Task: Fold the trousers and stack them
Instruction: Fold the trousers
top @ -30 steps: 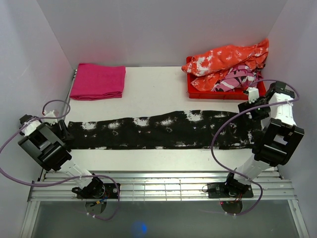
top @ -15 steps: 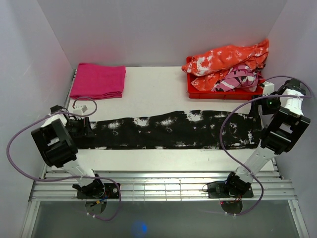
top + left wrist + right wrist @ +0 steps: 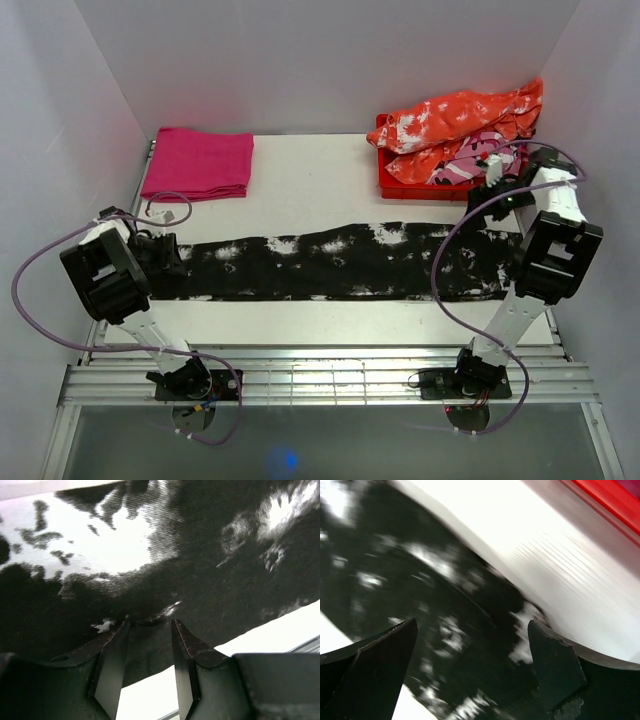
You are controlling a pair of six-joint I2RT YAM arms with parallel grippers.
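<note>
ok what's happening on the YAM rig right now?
The trousers lie flat in a long strip across the table. The left gripper has its jaws half open low over the fabric at the left end; the right gripper hovers over the right end near the red bin, jaws wide open. No fold made yet.

We saw a white table (image 3: pixel 320 175) boxed in by pale walls (image 3: pixel 320 60) on three sides. At its far left corner lay a magenta cloth (image 3: pixel 198 163), folded flat into a neat rectangle. At the far right stood a red bin (image 3: pixel 400 186), its near wall also showing in the right wrist view. An orange garment with white splotches (image 3: pixel 460 115) was heaped over the bin and spilled past its far right edge. A pink-and-white patterned piece (image 3: pixel 475 158) lay bunched beneath it. Metal rails (image 3: pixel 320 375) ran along the table's near edge.
</note>
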